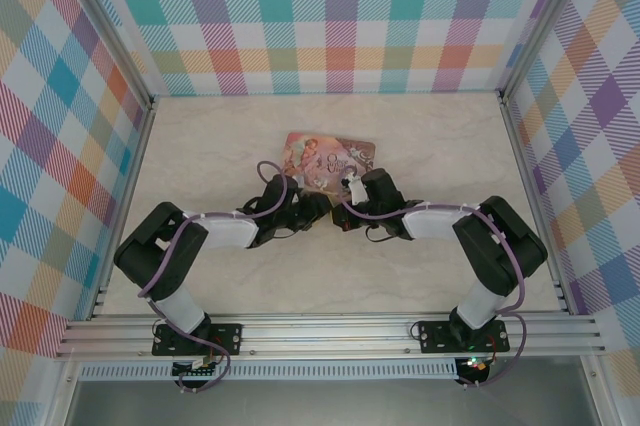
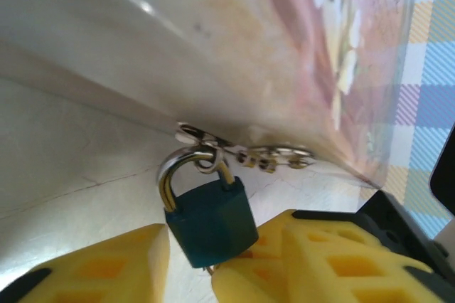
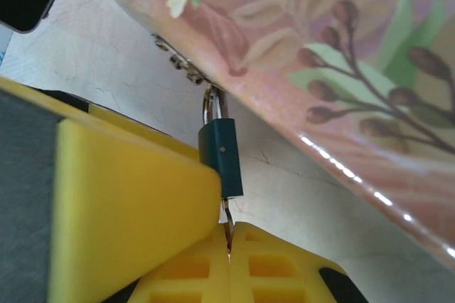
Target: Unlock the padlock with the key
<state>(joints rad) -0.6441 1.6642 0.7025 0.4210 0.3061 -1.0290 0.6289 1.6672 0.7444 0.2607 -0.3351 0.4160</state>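
Padlock (image 3: pixel 220 157) hangs from the tin (image 3: pixel 320 54) at mid-frame in the right wrist view, with the key (image 3: pixel 227 216) in its underside. Right gripper (image 3: pixel 229 240) is pinched tight on the key. Left gripper (image 2: pixel 212 269) stands half open around the body, clamping nothing. Left should grip the body first; right then twists gently, in line with the keyway.

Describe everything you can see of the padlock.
The padlock is tiny, with a dark teal body and a thin silvery shackle, apparently metal, which looks closed through a ring on the edge of the pink tin. It sits beside that edge. The key enters its underside, pinched by the right tool. The parted yellow fingers of the left tool flank its body.
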